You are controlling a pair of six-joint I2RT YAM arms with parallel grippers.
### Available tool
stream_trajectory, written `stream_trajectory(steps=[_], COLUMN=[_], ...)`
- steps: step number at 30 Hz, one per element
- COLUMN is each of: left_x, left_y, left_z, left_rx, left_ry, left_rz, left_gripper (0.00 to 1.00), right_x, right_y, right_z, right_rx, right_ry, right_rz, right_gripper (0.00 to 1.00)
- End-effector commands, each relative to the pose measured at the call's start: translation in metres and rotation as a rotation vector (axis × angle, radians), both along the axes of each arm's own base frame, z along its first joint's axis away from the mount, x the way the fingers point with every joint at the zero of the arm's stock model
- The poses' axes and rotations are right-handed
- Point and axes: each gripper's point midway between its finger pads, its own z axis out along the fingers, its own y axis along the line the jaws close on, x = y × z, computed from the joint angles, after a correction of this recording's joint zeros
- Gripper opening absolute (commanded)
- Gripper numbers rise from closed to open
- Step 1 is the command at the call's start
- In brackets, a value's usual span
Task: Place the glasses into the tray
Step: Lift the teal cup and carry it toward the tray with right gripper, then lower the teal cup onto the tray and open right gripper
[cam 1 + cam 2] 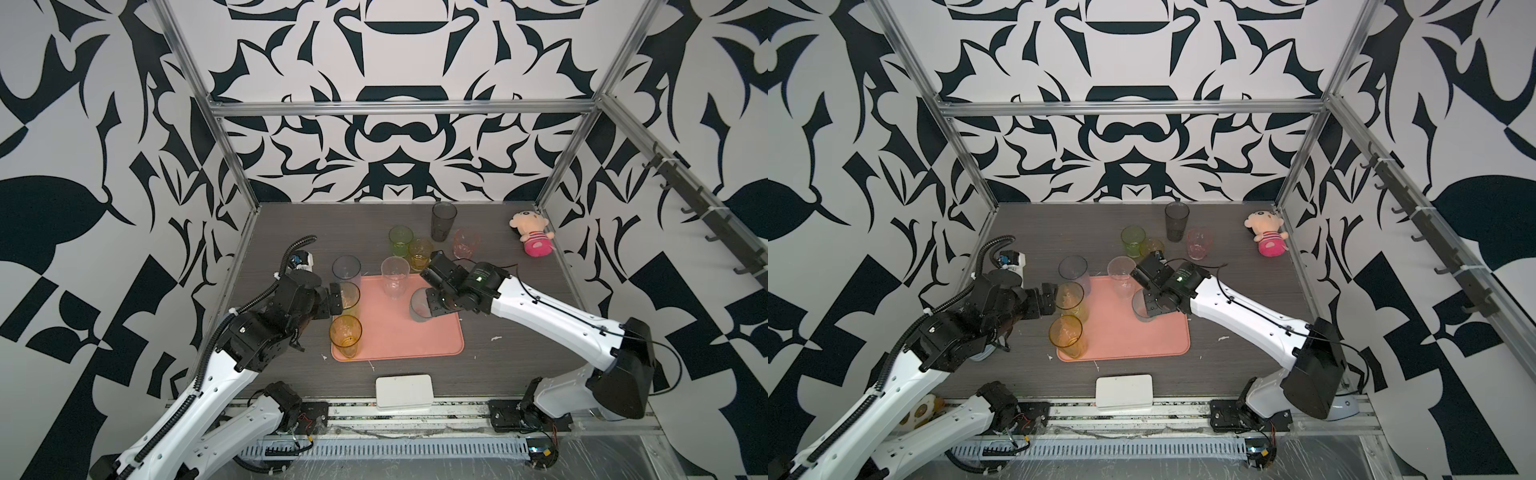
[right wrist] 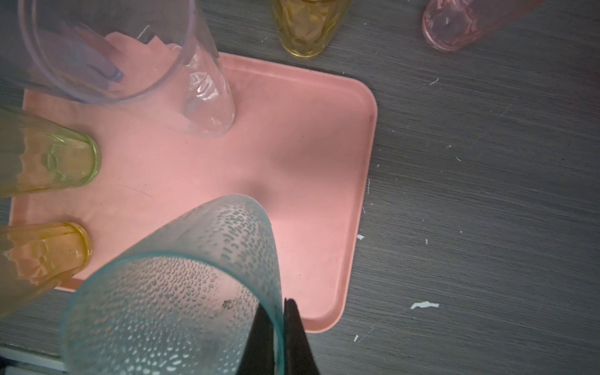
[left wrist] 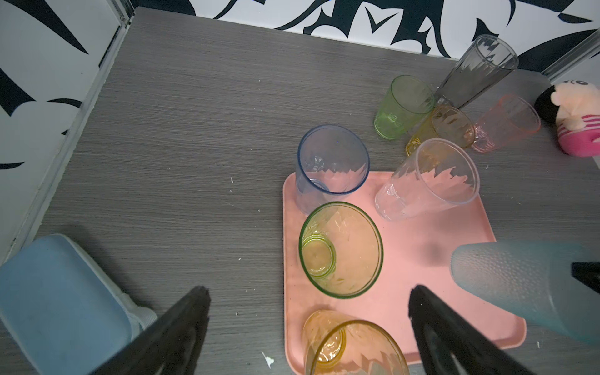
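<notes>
Nine tumblers were counted, all standing upright with mouths up and long axes vertical. Four stood on the tray [image 1: 419, 340]: the blue-grey tall tumbler [image 1: 346, 270] at its far left corner, the clear tall tumbler [image 1: 395, 276] at its far edge, the yellow-green tall tumbler [image 1: 350, 296] and the amber tall tumbler [image 1: 345, 334] down its left side. A fifth, the teal tumbler [image 1: 419, 306], was over the tray's right half, roughly upright; whether its base touched the tray could not be told. Four remained on the table [image 1: 519, 332] beyond the tray: the smoky grey tall tumbler [image 1: 444, 220], the green short tumbler [image 1: 401, 241], the amber short tumbler [image 1: 419, 253] and the pink short tumbler [image 1: 466, 243]. One tray, one white box [image 1: 404, 392] and one plush doll [image 1: 533, 235] were present. The right gripper [image 2: 279, 324] was clenched on the teal tumbler's wall; only the right wrist view showed one finger inside the rim and one outside. The left gripper [image 1: 336, 300] stood released, grasping nothing, just beside the yellow-green tall tumbler. The left wrist view alone showed a pale blue object [image 3: 58, 302] clearly; the white box appeared only in both top views.
</notes>
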Motion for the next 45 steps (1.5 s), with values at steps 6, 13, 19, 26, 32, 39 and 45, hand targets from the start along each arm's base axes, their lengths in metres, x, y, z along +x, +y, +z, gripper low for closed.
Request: stream_trajectory(steps=[6, 13, 19, 26, 32, 39, 45], left_x=[-0.003, -0.003, -0.003, -0.003, -0.005, -0.005, -0.006], left_y=[0.004, 0.004, 0.005, 0.009, 0.012, 0.013, 0.013], left_z=[-0.003, -0.006, -0.008, -0.006, -0.004, -0.005, -0.003], left_rx=[-0.012, -0.007, -0.003, 0.006, 0.006, 0.007, 0.0], left_ry=[-0.004, 0.002, 0.004, -0.008, -0.018, -0.017, -0.025], left_rz=[0.019, 0.019, 0.02, 0.034, 0.04, 0.041, 0.042], left_gripper=[0.99, 1.0, 0.99, 0.99, 0.99, 0.99, 1.0], right_x=[0.007, 0.009, 0.013, 0.011, 0.011, 0.011, 0.012], right_y=[0.031, 0.044, 0.057, 0.071, 0.077, 0.075, 0.072], right_z=[-0.005, -0.018, -0.024, -0.029, -0.034, -0.035, -0.034], right_rx=[0.05, 0.048, 0.046, 0.062, 0.072, 0.051, 0.036], right_ry=[-0.006, 0.024, 0.047, 0.081, 0.097, 0.103, 0.098], right_rz=[-0.01, -0.011, 0.003, 0.021, 0.029, 0.019, 0.011], right_gripper=[0.0, 0.0, 0.0, 0.0, 0.0, 0.0, 0.11])
